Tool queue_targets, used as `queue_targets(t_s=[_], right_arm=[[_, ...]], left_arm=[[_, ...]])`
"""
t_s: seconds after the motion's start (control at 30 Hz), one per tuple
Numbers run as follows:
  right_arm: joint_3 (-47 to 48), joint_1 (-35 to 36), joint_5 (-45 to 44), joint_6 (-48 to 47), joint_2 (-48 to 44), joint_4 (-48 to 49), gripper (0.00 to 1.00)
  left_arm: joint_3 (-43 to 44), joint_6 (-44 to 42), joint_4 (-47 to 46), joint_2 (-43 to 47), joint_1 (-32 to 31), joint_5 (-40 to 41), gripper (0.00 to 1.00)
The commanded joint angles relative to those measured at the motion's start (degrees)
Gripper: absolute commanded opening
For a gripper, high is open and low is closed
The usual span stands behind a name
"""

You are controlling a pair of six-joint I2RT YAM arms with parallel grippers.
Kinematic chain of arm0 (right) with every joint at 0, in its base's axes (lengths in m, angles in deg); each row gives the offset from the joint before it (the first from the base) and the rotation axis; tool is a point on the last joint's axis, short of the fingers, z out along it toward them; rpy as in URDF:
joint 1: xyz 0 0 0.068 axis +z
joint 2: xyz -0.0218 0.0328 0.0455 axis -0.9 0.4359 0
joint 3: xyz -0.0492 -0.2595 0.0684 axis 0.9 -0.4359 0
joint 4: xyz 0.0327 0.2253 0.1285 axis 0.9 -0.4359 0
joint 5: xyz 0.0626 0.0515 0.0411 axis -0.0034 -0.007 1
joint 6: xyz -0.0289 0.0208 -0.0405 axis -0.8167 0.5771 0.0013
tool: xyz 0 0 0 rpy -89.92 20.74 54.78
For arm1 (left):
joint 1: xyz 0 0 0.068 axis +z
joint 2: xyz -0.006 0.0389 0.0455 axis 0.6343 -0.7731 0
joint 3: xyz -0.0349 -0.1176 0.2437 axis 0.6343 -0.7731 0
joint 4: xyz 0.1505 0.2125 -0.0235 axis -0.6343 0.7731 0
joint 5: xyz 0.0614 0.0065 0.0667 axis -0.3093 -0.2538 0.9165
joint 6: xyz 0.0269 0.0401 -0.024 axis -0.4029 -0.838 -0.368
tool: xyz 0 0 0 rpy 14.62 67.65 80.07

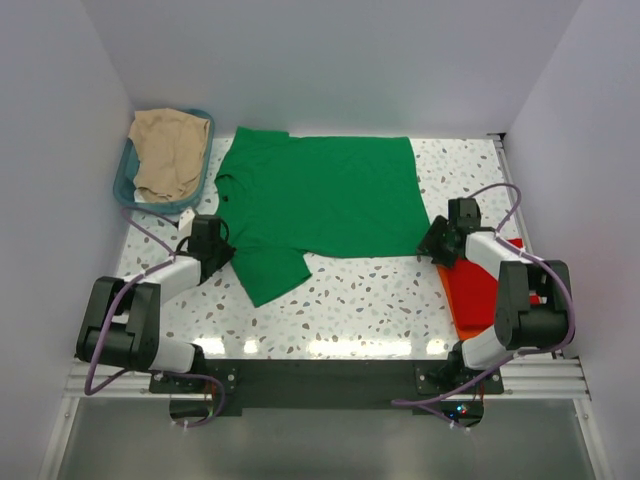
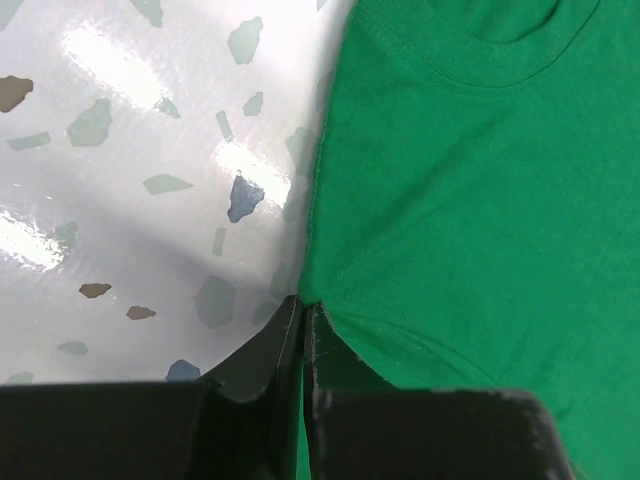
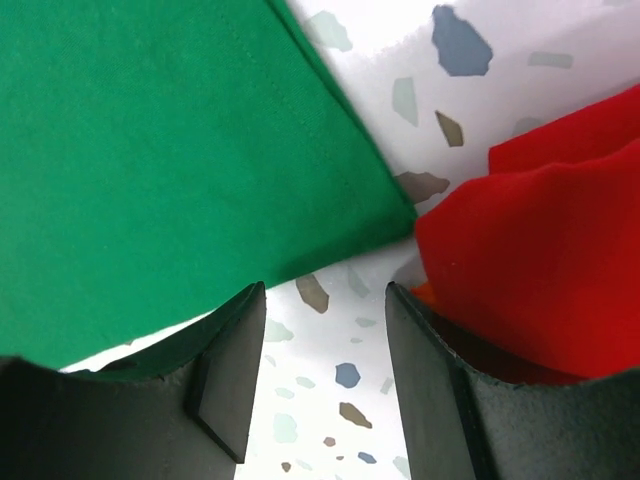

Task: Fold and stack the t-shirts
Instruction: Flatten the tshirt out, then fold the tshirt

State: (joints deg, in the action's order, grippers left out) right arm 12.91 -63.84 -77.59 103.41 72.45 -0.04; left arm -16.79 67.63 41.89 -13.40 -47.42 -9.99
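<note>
Left arm stretched low, left tool clenched on the green t-shirt's edge. Right arm bent inward, right tool released over the tabletop, green corner ahead-left, red t-shirt at right.

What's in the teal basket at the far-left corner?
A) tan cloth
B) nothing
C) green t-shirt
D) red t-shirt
A: the top view shows a crumpled tan cloth filling the teal basket.
</note>
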Motion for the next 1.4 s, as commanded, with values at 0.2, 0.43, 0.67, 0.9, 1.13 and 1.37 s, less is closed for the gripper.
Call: queue_targets(t_s=[0.2, 0.43, 0.67, 0.9, 1.13, 1.37], right_arm=[[4.15, -0.14, -5.20, 1.80, 4.20, 3.81, 0.46], [5.30, -0.14, -4.68, 2.32, 7.72, 4.95, 0.26], [1.18, -0.23, -3.18, 1.63, 2.02, 4.26, 0.00], [-5.24, -0.23, -0.11, 0.31, -7.56, 1.36, 0.00], [-11.30, -0.14, 2.18, -0.49, -21.79, -3.82, 0.00], [-10.09, -0.14, 2.61, -1.36, -28.05, -7.26, 0.00]], left_arm=[[1.65, 1.19, 3.43, 4.04, -0.29, 3.86, 0.00], [1.56, 0.75, 5.10, 5.45, -0.12, 4.38, 0.00], [-1.33, 1.01, 8.70, 10.71, 1.11, 5.71, 0.00], [-7.21, 2.94, 14.59, 22.65, 3.39, 5.53, 0.00], [-13.37, 6.72, 22.50, 35.67, 3.48, 5.53, 0.00], [-13.22, 5.94, 19.62, 39.74, 3.48, 1.32, 0.00]])
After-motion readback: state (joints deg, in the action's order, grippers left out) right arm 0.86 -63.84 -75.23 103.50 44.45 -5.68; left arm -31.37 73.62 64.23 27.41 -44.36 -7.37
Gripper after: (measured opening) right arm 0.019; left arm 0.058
